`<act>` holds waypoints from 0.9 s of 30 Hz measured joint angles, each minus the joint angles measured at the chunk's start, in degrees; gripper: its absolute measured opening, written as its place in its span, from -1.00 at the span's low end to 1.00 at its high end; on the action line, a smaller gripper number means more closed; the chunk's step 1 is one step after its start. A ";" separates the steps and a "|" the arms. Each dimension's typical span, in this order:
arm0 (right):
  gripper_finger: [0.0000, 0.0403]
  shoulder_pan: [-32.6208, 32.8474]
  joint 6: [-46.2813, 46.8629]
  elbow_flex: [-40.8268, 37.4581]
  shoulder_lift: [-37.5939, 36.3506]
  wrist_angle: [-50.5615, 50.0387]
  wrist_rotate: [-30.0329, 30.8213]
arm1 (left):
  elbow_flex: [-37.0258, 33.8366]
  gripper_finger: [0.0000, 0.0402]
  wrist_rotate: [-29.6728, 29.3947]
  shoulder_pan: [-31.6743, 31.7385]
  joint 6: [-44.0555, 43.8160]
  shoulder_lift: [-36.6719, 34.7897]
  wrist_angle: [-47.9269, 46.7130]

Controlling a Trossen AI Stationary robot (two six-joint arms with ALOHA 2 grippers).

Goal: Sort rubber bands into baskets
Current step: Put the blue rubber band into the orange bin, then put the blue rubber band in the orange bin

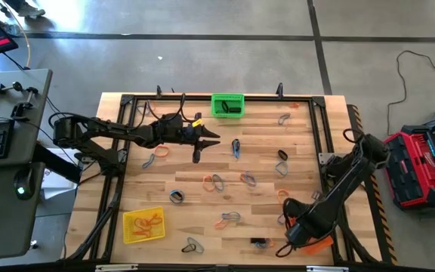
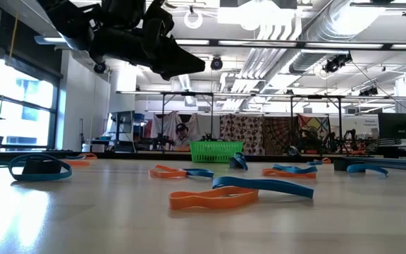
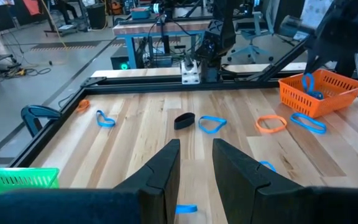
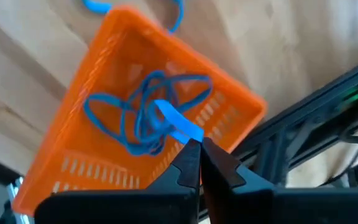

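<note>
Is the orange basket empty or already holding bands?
Holding bands: the right wrist view shows a tangle of blue rubber bands lying inside the orange basket.

An orange basket (image 4: 135,106) just beyond the dark right gripper (image 4: 199,163) holds blue bands (image 4: 143,115). Ahead of the dark left gripper (image 3: 196,167), on the pale striped wood table (image 3: 142,134), lie blue, orange and black bands (image 3: 184,120). Near it stands a green basket (image 1: 227,105); a yellow basket (image 1: 143,225) holds orange bands.

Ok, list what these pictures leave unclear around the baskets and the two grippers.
- Orange basket: high view, mostly under the right gripper.
- Right gripper: shut on a blue band; grip point blurred.
- Green basket: low view, contents too far off.
- Left gripper: open; band below cut off by fingers.
</note>
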 joint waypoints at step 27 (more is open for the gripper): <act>-0.38 -1.23 -4.33 1.64 -0.02 0.27 -3.46 | 0.00 -0.58 0.22 0.00 1.11 0.00 -0.92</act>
